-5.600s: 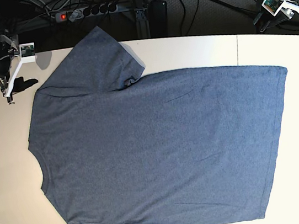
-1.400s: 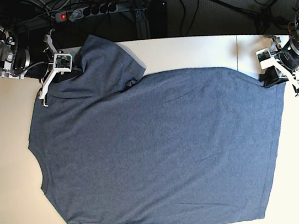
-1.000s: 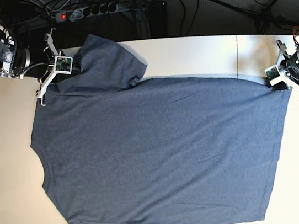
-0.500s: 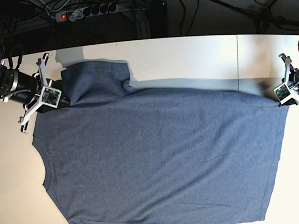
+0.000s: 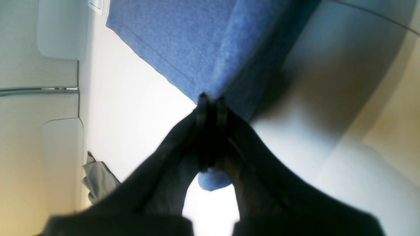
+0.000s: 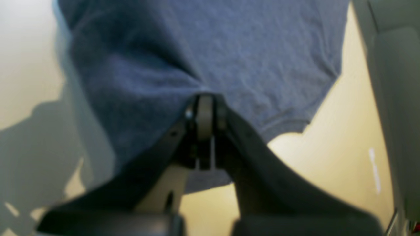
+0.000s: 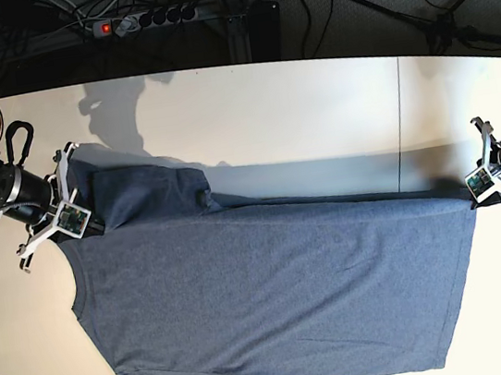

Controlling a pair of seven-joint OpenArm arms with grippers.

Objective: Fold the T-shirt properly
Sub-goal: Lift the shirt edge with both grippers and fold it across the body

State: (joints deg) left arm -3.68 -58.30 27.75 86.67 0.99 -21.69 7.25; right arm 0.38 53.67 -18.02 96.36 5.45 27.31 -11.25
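The T-shirt [image 7: 276,305] lay plain side up across the pale table [image 7: 313,104], collar twd the base view's left, hem twd its right. Its far long edge was raised off the top and drawn inward betw. our two grippers, so a shallow fold ran along that side; the near half lay flat, w/ the near sleeve at the bottom edge of the view.

Handling, as we judged it: soft, light knit, no stiffness at all. It sagged betw. the two held points and would drape or bunch wherever unsupported. Not fragile, not slick, tho it could drag on the table and wrinkle. Best holds are corners & seams: shoulder/sleeve join at one end, hem corner at the other, which is about where we had it.

Our left gripper [image 7: 480,185], on the base view's right, was clamped on the hem corner. In the left wrist view the jaws stood pressed tog. w/ blue cloth [image 5: 197,46] pinched betw. them and a small tab of fabric poking out below.

Our right gripper [image 7: 78,221], on the base view's left, was likewise closed on the shoulder area by the far sleeve. The right wrist view showed its jaws tight w/ the cloth [image 6: 213,49] gathered at the tips and hanging away from them

Neither gripper touched anything but the shirt, so far as we could see
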